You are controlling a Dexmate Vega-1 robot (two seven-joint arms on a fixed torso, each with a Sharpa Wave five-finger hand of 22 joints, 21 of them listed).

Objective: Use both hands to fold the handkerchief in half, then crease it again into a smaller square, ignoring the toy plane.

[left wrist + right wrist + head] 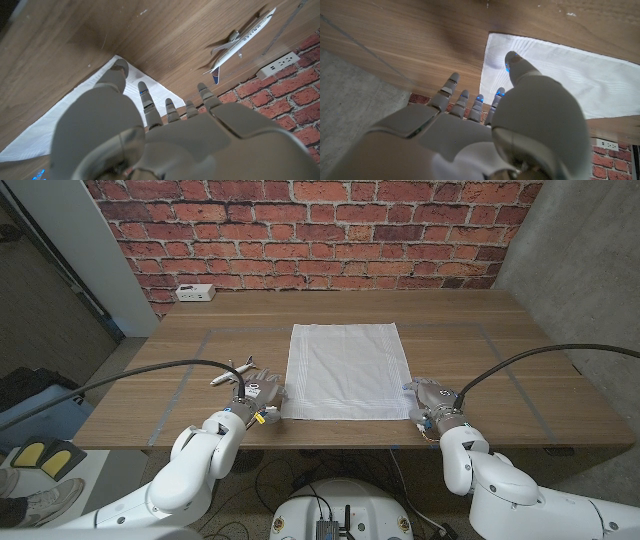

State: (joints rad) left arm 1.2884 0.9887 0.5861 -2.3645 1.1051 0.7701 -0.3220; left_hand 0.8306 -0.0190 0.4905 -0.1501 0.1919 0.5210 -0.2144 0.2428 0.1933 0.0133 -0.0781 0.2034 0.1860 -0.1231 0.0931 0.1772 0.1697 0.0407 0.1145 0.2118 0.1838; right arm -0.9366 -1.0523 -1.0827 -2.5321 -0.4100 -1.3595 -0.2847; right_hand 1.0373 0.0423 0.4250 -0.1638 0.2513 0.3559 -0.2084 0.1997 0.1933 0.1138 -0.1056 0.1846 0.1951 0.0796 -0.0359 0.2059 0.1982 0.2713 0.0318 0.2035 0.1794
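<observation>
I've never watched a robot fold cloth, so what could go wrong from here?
The handkerchief lies flat and thin on the table, so the left hand and right hand, each at a near corner, might slip off instead of pinching it. If only one hand catches, the fold could come out crooked. The toy plane sits close to the left hand and could get knocked.

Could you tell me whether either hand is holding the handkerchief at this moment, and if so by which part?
Neither hand is holding it: the left hand and right hand sit at the near corners of the handkerchief, thumbs over the cloth, but no closed pinch shows.
</observation>
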